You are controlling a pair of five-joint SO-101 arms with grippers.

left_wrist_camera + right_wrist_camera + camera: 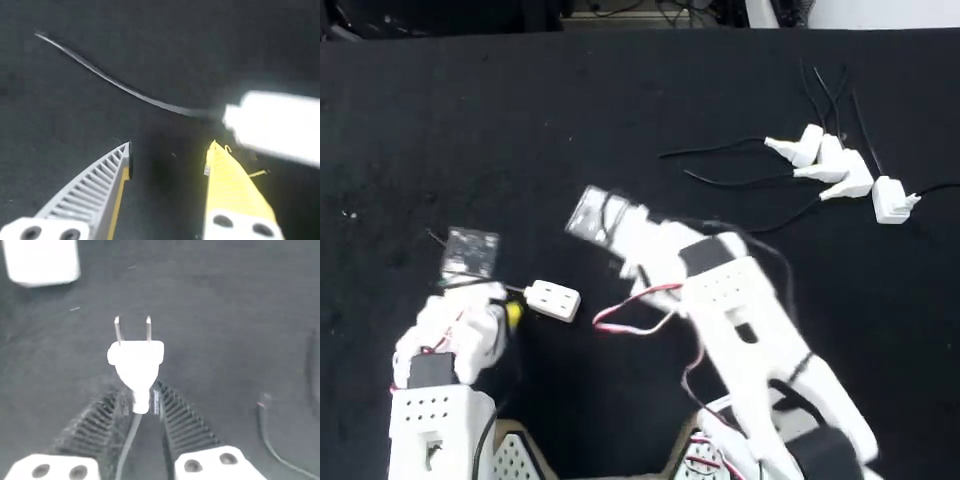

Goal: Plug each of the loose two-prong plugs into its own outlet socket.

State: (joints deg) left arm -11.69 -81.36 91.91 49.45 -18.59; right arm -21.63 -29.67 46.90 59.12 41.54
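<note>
**First plug in hand, none seated yet**

- Right gripper (142, 392): clamped on the neck of a white two-prong plug (136, 360), just where the cord leaves it. Both prongs are bare and point away from the jaws toward the white socket block (552, 299), which sits some way ahead. Plug and block are apart, with no contact.
- Left gripper (170, 147): jaws spread and holding nothing. Its yellow finger (227, 185) sits just beside the socket block. Whether it touches the block cannot be told. A thin black cord (100, 75) runs off from the block across the black table (620, 110).
- The socket block lies flat near the left arm, its holes facing up in the high view. No plug is in it.
- The other loose plugs (825, 165) lie bunched at the far right of the table, cords trailing. One more white piece (890, 198) sits just beside them. All are well apart from the block and from both arms.

Judgement: the task is at an early stage. One plug is picked up and roughly aimed, and nothing is inserted. What is left is to close the gap, line the prongs up with a pair of slots and push in, probably with the left gripper steadying the block. Then the same is needed for each plug in the far bunch. The count in the bunch looks like three or four, but it is not certain.
</note>
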